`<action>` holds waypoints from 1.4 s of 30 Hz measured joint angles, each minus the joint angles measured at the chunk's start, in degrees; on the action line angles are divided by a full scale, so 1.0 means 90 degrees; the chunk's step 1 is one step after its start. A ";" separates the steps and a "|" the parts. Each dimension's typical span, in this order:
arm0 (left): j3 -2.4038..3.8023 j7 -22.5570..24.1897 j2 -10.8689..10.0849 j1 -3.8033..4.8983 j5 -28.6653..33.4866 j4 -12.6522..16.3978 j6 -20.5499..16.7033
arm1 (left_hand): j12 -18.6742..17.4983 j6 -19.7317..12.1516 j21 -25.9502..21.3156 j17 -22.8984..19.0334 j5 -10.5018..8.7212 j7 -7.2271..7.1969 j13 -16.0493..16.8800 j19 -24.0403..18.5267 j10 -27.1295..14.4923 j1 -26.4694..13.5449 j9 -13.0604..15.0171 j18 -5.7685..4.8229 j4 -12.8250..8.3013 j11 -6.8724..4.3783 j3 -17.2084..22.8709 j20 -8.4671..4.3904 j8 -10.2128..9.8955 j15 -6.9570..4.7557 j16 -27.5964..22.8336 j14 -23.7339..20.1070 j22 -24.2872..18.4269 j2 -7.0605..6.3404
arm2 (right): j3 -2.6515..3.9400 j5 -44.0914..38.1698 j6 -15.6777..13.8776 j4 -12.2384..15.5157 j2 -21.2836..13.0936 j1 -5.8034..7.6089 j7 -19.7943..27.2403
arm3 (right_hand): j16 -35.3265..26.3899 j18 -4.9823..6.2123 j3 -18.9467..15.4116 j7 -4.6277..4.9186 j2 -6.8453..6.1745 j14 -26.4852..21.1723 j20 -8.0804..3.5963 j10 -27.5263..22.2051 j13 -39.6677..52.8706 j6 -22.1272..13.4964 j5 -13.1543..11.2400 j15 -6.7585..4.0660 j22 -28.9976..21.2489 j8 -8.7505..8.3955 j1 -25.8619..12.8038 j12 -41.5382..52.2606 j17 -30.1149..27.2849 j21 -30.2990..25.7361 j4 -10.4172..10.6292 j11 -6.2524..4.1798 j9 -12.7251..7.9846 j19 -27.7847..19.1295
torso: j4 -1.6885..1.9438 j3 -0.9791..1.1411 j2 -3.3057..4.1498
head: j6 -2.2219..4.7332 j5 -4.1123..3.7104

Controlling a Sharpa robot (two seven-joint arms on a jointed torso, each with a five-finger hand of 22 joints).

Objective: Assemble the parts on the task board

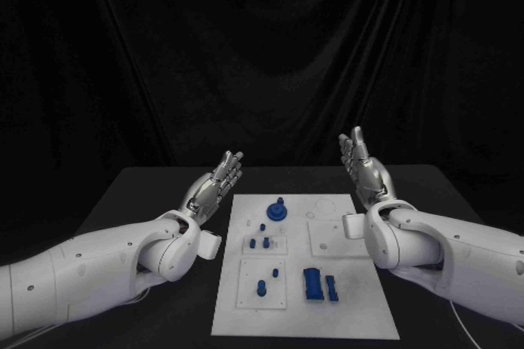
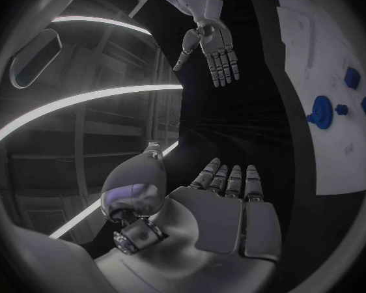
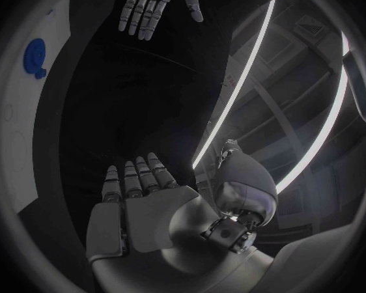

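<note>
Nearest the camera sits the task board (image 1: 360, 303), a white plate running lengthwise away from the robot down the middle of the black desk (image 1: 142, 190). Sweeping left to right: the left robot hand (image 1: 214, 184) hangs raised at about ten o'clock from the board's centre, fingers straight and spread, palm turned inward, holding nothing. On the board, small blue pegs (image 1: 260, 243) stand in the left-hand recessed plates, with another peg (image 1: 262, 288) just beyond them; a round blue part (image 1: 277, 210) sits toward twelve o'clock, and two blue blocks (image 1: 319, 282) lie side by side at roughly five o'clock, long axes pointing away from the robot. Then the right robot hand (image 1: 363, 169), up at about two o'clock, also flat-fingered and empty.

Both robot hands flank the far end, so every part lies down and inward of them. The pegs are closer to the left; the blocks lie nearer the right side. Whether these parts are seated or waiting, I can't tell.
</note>
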 measured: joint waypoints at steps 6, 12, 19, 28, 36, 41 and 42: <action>0.0311 -0.0221 0.0222 -0.0006 0.0384 0.0165 -0.1144 | -0.0038 -0.0157 0.0000 0.0001 -0.0029 -0.0001 -0.0001 0.0000 -0.0001 -0.0715 -0.0004 -0.0098 -0.0264 0.0001 0.0220 0.0000 0.0000 0.0023 0.0000 -0.0023 0.0000 -0.0232 | 0.0039 0.0353 -0.0133 -0.0063 0.0072 -0.0029 -0.0038 | 0.0001 0.0001 0.0290 0.0002 0.0284 -0.0260 -0.0204 -0.0156 -0.0221 -0.0268 -0.0025 -0.0008 -0.0151 -0.0031 -0.0531 -0.0010 -0.0008 0.0000 -0.0196 -0.0002 -0.0319 -0.0025 | -0.0020 -0.0034 -0.0076 | 0.0372 -0.0176; 0.0470 -0.0410 0.0336 -0.0011 0.0682 0.0254 -0.2013 | -0.0039 -0.0475 0.0000 0.0002 -0.0029 0.0008 0.0000 0.0000 -0.0001 -0.1279 -0.0004 -0.0098 -0.0556 0.0001 0.0496 0.0000 0.0000 0.0023 0.0000 -0.0023 0.0001 -0.0320 | 0.0040 0.0493 -0.0199 -0.0066 0.0070 -0.0030 -0.0054 | 0.0001 0.0003 0.0558 0.0000 0.0566 -0.0373 -0.0278 -0.0494 -0.0539 -0.0452 -0.0025 -0.0008 -0.0205 -0.0031 -0.0946 -0.0022 -0.0009 0.0000 -0.0541 0.0002 -0.0528 -0.0053 | -0.0030 -0.0048 -0.0112 | 0.0488 -0.0234; 0.0489 -0.0526 0.0354 -0.0016 0.0854 0.0273 -0.2447 | -0.0039 -0.0670 0.0000 0.0002 -0.0029 0.0011 0.0000 0.0000 -0.0001 -0.1750 -0.0003 -0.0097 -0.0664 0.0000 0.0752 0.0000 0.0000 0.0023 0.0000 -0.0023 0.0001 -0.0356 | 0.0040 0.0560 -0.0230 -0.0066 0.0070 -0.0031 -0.0064 | -0.0022 0.0003 0.0657 0.0008 0.0675 -0.0395 -0.0278 -0.0700 -0.0668 -0.0653 -0.0025 -0.0030 -0.0220 -0.0031 -0.1305 -0.0022 -0.0008 0.0000 -0.0693 -0.0001 -0.0608 -0.0053 | -0.0032 -0.0052 -0.0120 | 0.0498 -0.0237; 0.0490 -0.0594 0.0354 -0.0017 0.0951 0.0273 -0.2636 | -0.0038 -0.0760 0.0000 0.0003 -0.0029 0.0010 0.0001 0.0000 0.0000 -0.2211 -0.0002 -0.0196 -0.0691 0.0000 0.0848 0.0001 0.0000 0.0022 0.0000 -0.0023 0.0002 -0.0378 | 0.0040 0.0597 -0.0248 -0.0067 0.0070 -0.0031 -0.0071 | -0.0022 0.0004 0.0716 0.0010 0.0712 -0.0418 -0.0324 -0.0811 -0.0730 -0.1190 -0.0025 -0.0007 -0.0227 -0.0031 -0.2386 -0.0022 -0.0008 0.0000 -0.0786 0.0003 -0.0641 -0.0053 | -0.0033 -0.0054 -0.0123 | 0.0499 -0.0237; 0.0490 -0.0611 0.0353 -0.0017 0.0981 0.0274 -0.2690 | -0.0039 -0.0760 0.0000 0.0000 -0.0029 0.0010 0.0002 0.0000 0.0000 -0.3221 -0.0002 -0.0195 -0.0716 0.0000 0.0874 0.0001 0.0000 0.0022 0.0000 -0.0023 0.0002 -0.0374 | 0.0039 0.0610 -0.0254 -0.0067 0.0070 -0.0031 -0.0074 | -0.0022 0.0004 0.0716 0.0010 0.0705 -0.0418 -0.0324 -0.0811 -0.0730 -0.1190 -0.0025 -0.0007 -0.0227 -0.0031 -0.2475 -0.0022 -0.0007 0.0000 -0.0786 0.0003 -0.0645 -0.0053 | -0.0034 -0.0054 -0.0123 | 0.0499 -0.0237; 0.0490 -0.0617 0.0353 -0.0017 0.0989 0.0274 -0.2704 | -0.0038 -0.0760 0.0001 -0.0002 -0.0029 0.0010 -0.0001 0.0000 0.0000 -0.3222 -0.0001 -0.0195 -0.0716 0.0000 0.0874 0.0001 0.0000 0.0022 0.0000 -0.0023 0.0002 -0.0374 | 0.0039 0.0615 -0.0256 -0.0067 0.0070 -0.0031 -0.0075 | -0.0022 0.0004 0.0716 0.0010 0.0705 -0.0418 -0.0323 -0.0810 -0.0730 -0.1190 -0.0025 -0.0007 -0.0226 -0.0031 -0.2474 -0.0022 -0.0007 0.0000 -0.0786 0.0003 -0.0644 -0.0053 | -0.0034 -0.0054 -0.0123 | 0.0499 -0.0237; 0.0490 -0.0618 0.0354 -0.0017 0.0990 0.0274 -0.2705 | -0.0038 -0.0760 0.0000 -0.0002 -0.0029 0.0010 -0.0002 0.0000 0.0000 -0.3221 -0.0001 -0.0195 -0.0716 0.0000 0.0874 0.0001 0.0000 0.0022 0.0000 -0.0023 0.0003 -0.0374 | 0.0039 0.0615 -0.0257 -0.0067 0.0070 -0.0031 -0.0075 | -0.0022 0.0005 0.0716 0.0011 0.0705 -0.0418 -0.0323 -0.0811 -0.0730 -0.1190 -0.0025 -0.0007 -0.0226 -0.0031 -0.2475 -0.0022 -0.0007 0.0000 -0.0786 0.0003 -0.0645 -0.0053 | -0.0033 -0.0054 -0.0123 | 0.0499 -0.0237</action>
